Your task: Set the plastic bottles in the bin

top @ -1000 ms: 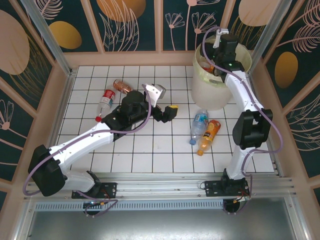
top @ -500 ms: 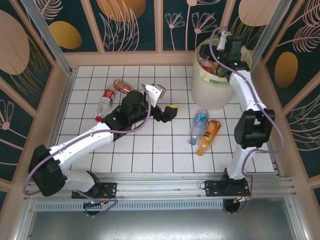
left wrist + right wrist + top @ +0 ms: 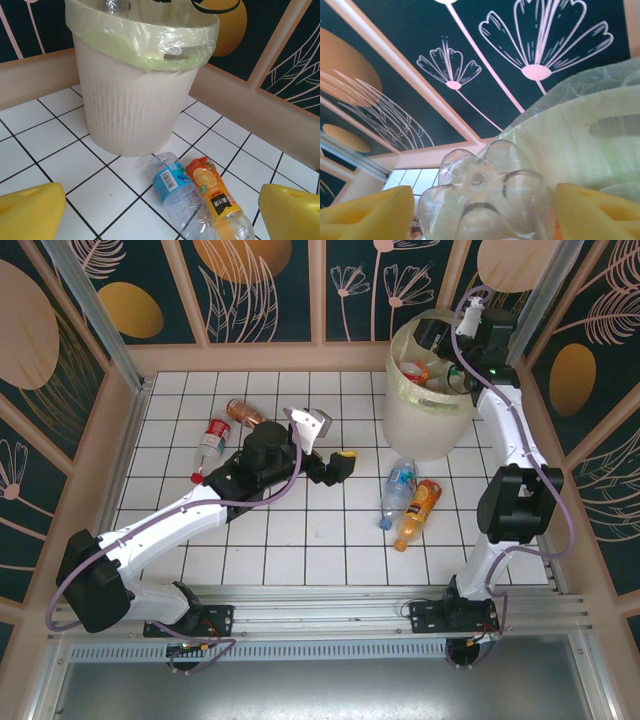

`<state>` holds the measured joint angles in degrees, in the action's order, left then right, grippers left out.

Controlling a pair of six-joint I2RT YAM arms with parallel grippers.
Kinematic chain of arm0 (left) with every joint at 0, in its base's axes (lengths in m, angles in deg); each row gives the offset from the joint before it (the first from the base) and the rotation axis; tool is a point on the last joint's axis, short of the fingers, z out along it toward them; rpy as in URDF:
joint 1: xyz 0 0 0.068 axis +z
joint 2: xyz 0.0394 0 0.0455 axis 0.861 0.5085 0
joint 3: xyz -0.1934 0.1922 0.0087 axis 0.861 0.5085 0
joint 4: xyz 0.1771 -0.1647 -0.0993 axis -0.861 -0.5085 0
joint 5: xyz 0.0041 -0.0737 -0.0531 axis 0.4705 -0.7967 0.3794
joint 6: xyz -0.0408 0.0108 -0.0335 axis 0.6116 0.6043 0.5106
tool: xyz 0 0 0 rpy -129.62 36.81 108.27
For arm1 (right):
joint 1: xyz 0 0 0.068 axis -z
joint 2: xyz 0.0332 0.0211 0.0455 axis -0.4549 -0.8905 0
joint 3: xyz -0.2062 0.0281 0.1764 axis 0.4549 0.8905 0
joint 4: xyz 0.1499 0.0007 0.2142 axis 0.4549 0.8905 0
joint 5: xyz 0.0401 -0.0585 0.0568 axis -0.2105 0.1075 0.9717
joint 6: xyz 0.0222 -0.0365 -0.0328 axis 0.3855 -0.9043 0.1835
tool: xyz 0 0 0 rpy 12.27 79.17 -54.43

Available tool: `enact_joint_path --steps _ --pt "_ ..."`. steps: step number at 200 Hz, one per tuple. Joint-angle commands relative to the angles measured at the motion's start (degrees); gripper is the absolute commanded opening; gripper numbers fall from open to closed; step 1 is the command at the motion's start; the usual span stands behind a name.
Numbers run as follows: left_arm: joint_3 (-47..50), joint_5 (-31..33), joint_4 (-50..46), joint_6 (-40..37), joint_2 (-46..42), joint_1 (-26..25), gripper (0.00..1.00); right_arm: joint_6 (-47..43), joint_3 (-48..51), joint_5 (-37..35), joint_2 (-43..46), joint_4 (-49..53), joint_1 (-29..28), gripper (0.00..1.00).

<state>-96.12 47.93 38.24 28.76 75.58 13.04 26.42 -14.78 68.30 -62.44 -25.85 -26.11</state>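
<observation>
Enclosing white-tiled table: dark floral walls; left pincer apart; right pincer flanking bottle, grip unclear.

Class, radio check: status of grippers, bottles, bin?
Left gripper open, facing bin. Right gripper over bin, clear bottle between fingers, grip unclear. Blue-label bottle, orange bottle beside bin, unobstructed.

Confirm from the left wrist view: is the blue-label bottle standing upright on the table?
No, the blue-label bottle lies on its side on the tiles, beside the orange-label bottle.
</observation>
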Motion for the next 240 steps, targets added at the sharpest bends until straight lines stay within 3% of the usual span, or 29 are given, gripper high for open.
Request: enact_joint_path --steps 1,41,70,121,166,240 --pt "0.25 -0.96 1.83 0.31 -0.74 0.47 0.99 3.22 0.44 4.20 1.68 -4.08 0.70 0.63" --pt "0.31 -1.09 1.79 0.31 -0.91 0.42 0.99 4.05 0.45 5.21 0.52 -4.46 0.59 0.52" --pt "0.24 -1.26 1.90 0.38 -0.63 0.42 0.99 1.98 -0.88 5.38 -0.82 -1.79 -0.61 0.52" --pt "0.41 -1.37 1.83 0.47 -0.51 0.42 0.99 -1.22 -2.52 -11.19 -2.90 6.66 -2.34 0.51" --pt "0.46 -1.44 2.05 0.75 -0.16 0.45 0.99 -2.03 -14.80 -20.00 -10.74 16.93 -2.33 0.51" --pt "0.76 -0.76 1.57 1.01 -0.56 0.42 0.99 -1.32 -28.65 -26.03 -18.96 23.91 -1.70 0.53"
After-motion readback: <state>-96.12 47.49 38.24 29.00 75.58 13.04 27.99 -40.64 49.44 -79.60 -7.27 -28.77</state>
